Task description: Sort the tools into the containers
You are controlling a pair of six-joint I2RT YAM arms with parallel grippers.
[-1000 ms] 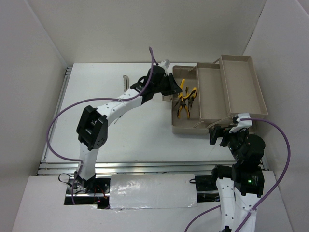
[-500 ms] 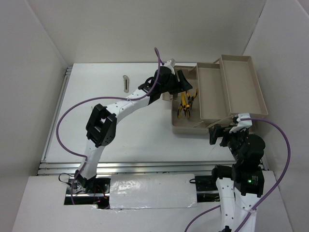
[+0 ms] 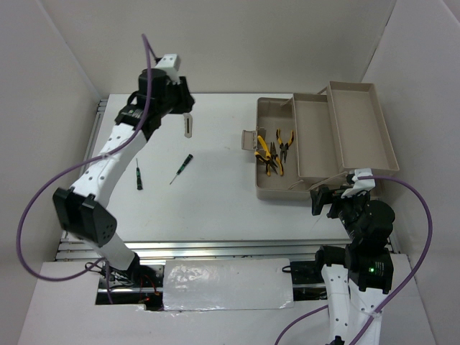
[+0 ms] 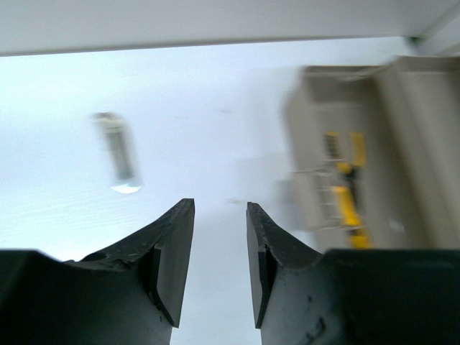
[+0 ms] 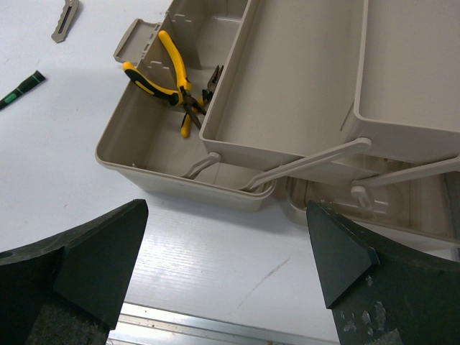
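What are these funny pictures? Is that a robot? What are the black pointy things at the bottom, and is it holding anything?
Yes, it is a robot: two arms fixed at the table's near edge. One picture looks down from above. In it the left arm stretches to the far side, and the right arm sits folded beside the beige toolbox. The other two pictures come from a small camera on each wrist, so the black shapes at the bottom are that arm's own jaws. Both pairs stand apart with nothing between them, so nothing is held. On the white table lie two thin screwdrivers and a flat grey metal piece. Two yellow-handled pliers lie in the toolbox's deep tub. Its fold-out trays look empty.
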